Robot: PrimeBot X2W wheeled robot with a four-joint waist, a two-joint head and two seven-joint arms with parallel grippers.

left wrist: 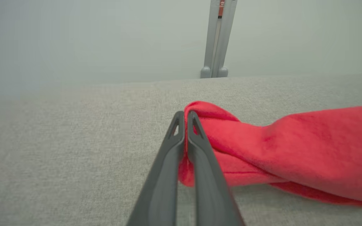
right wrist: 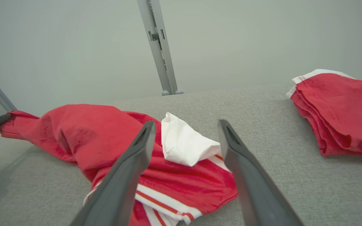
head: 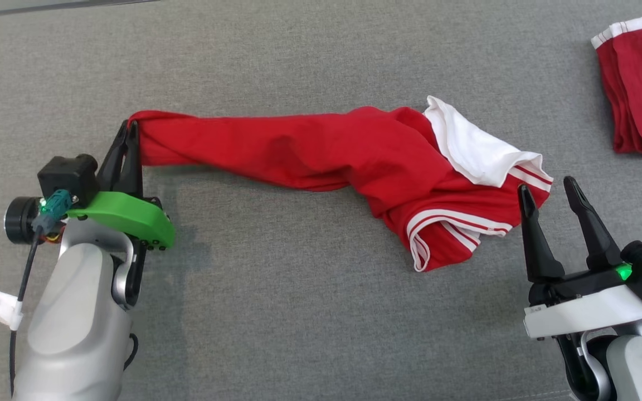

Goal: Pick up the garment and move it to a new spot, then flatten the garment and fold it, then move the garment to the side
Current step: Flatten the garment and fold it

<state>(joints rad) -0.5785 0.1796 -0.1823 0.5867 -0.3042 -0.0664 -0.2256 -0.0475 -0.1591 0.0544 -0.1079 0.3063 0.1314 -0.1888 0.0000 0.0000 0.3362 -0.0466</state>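
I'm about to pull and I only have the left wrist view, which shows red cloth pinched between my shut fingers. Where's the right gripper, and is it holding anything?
Observer: The right gripper is open and holds nothing. Its fingertips are at the striped end of the garment.
Operator: Is the garment spread flat?
Observer: No. It's bunched into a long roll across the grey surface, with a white part turned out near the right gripper.
Operator: Is anything else close by?
Observer: A folded red garment lies at the far right, apart from this one.
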